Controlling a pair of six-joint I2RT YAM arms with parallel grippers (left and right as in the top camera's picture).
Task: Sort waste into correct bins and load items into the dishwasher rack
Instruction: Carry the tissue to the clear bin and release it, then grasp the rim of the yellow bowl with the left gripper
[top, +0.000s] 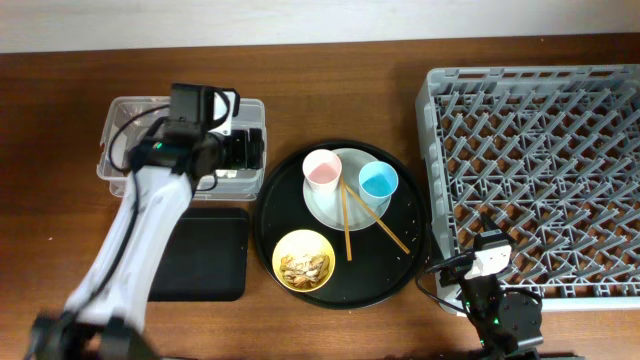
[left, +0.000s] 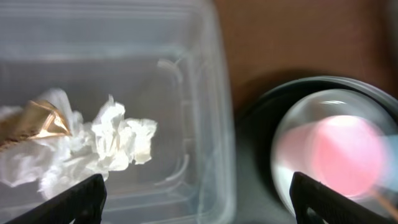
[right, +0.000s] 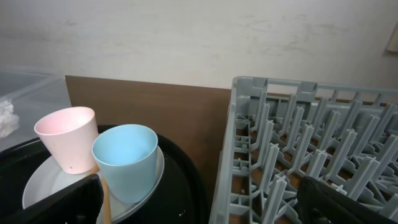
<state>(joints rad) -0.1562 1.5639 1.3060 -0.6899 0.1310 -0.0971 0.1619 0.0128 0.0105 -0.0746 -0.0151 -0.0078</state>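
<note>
Tissue (left: 118, 140) and wrapper (left: 34, 121) binned in left tub (left: 205, 93); scraps (top: 303, 266), pink cup (top: 322, 170), blue cup (top: 379, 181), plate (top: 330, 207), chopsticks (top: 347, 225) unsorted, rack (top: 540, 150) bare; left pincer (left: 199, 205) and right pincer (right: 199, 205) gape empty

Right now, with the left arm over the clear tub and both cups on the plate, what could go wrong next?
1. The pink cup and blue cup stand close together on the plate, with the chopsticks running out from between them. Grabbing either cup may tip the other or roll the chopsticks.
2. The yellow bowl holds food scraps. Racking it unemptied would likely drop crumbs into the dishwasher rack.
</note>
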